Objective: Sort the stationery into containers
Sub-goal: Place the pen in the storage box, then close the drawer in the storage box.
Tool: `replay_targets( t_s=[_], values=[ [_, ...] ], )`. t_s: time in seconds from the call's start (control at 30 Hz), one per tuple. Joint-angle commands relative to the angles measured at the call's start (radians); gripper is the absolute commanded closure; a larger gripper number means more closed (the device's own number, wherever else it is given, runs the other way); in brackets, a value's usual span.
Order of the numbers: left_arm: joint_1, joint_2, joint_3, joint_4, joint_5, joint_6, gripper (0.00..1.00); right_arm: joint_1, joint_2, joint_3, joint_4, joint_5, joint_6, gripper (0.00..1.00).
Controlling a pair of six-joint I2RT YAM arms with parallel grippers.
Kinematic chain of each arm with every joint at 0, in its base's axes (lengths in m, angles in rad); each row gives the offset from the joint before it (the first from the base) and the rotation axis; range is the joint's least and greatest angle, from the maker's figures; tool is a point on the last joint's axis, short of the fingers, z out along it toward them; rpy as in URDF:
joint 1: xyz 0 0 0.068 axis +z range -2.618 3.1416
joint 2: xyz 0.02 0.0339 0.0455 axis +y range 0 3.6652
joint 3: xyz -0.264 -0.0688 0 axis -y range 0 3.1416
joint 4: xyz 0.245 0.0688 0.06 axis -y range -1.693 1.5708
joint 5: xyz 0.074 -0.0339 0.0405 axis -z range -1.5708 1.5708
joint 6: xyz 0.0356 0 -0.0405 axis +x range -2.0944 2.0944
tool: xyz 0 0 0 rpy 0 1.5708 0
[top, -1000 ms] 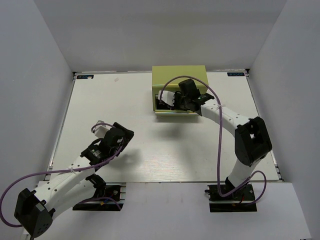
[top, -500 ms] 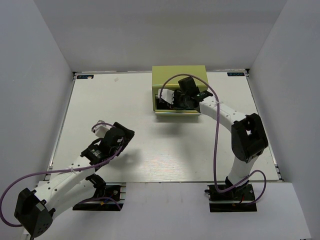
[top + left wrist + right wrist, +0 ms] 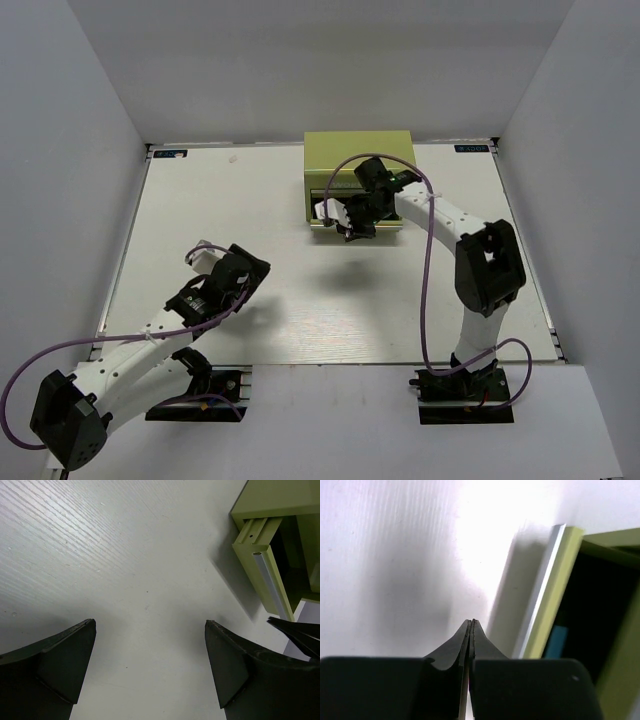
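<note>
The yellow-green chest point(image 3: 358, 158) stands at the back of the table, with one drawer point(image 3: 385, 229) pulled open toward me. My right gripper point(image 3: 347, 226) is shut at the drawer's front left. In the right wrist view its tips point(image 3: 471, 623) meet just left of the silver handle strip point(image 3: 540, 597), with nothing seen between them. A blue strip point(image 3: 555, 641) shows inside the dark drawer. No pen shows on the table. My left gripper point(image 3: 243, 270) is open and empty over bare table; in the left wrist view point(image 3: 150, 630) it faces the chest point(image 3: 272, 500) and the open drawer's front point(image 3: 272, 582).
White walls enclose the table on three sides. The right arm point(image 3: 490, 270) arches from its base at the near right up to the chest. Purple cables loop along both arms.
My right gripper has moved left and toward me, from over the open drawer to its front left edge. The left arm has barely moved.
</note>
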Motion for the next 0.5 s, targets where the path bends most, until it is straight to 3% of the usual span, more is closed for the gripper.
replay_targets(
  t_s=[0.0,0.17,0.3,0.47],
  values=[
    [0.004,-0.005,0.008,0.018,0.0,0.004,0.0,0.004,0.035,0.0,0.0,0.019,0.016,1.0],
    [0.004,0.004,0.008,0.052,0.009,0.024,0.0,0.007,0.074,-0.06,0.411,0.293,0.269,1.0],
    [0.004,0.015,0.017,0.07,0.009,0.045,0.0,0.005,0.131,-0.008,0.567,0.442,0.376,0.99],
    [0.004,0.036,0.017,0.081,0.009,0.054,0.0,0.007,0.147,-0.042,0.727,0.645,0.392,1.0]
  ],
)
